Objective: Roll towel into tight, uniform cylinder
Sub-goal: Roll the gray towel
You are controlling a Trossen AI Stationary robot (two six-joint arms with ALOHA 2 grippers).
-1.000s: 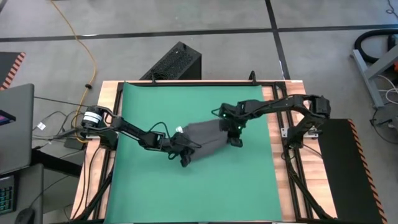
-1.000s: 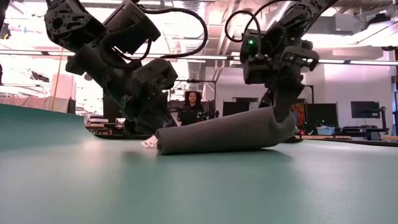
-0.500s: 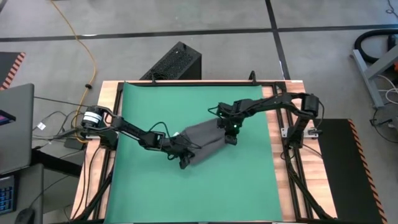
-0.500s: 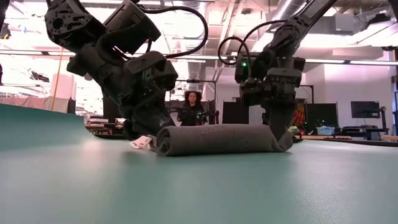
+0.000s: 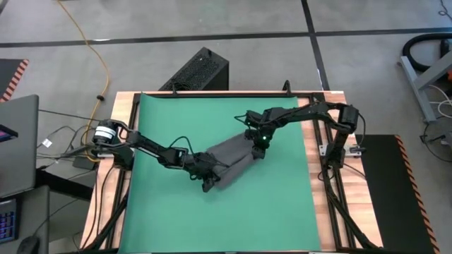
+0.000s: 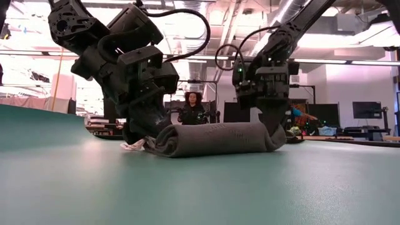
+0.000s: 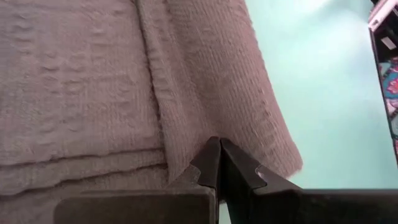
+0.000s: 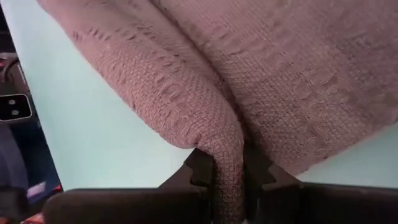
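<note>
The dark grey towel point(image 5: 232, 161) lies as a loose roll, slantwise on the green mat point(image 5: 176, 120). In the low view the towel point(image 6: 212, 139) rests level on the mat, its white tag point(image 6: 133, 145) sticking out at one end. My left gripper point(image 5: 206, 180) is shut at the tag end. My right gripper point(image 5: 258, 147) is shut on the other end point(image 6: 272, 139). My left gripper sets its shut fingertips point(image 7: 210, 157) against the towel beside a folded edge point(image 7: 186, 134), slanting down from the table's left. I cannot tell whether a layer is caught between them. My right gripper pinches a rounded fold at the towel's end point(image 8: 227, 163) between its two fingers. The fingers slant down from the table's far right. That end lies down on the mat.
The mat point(image 6: 187, 187) lies flat on all sides of the roll. A black box point(image 5: 199, 70) stands beyond the table's far edge and a laptop point(image 5: 15, 141) to its left. A person point(image 6: 192, 107) stands in the room behind.
My right gripper has gone down and toward the table's left and far edge, rolling as it went. The towel end it holds, raised before, has come down, so the roll lies level and more slantwise. My left gripper has turned in place at the tag end.
</note>
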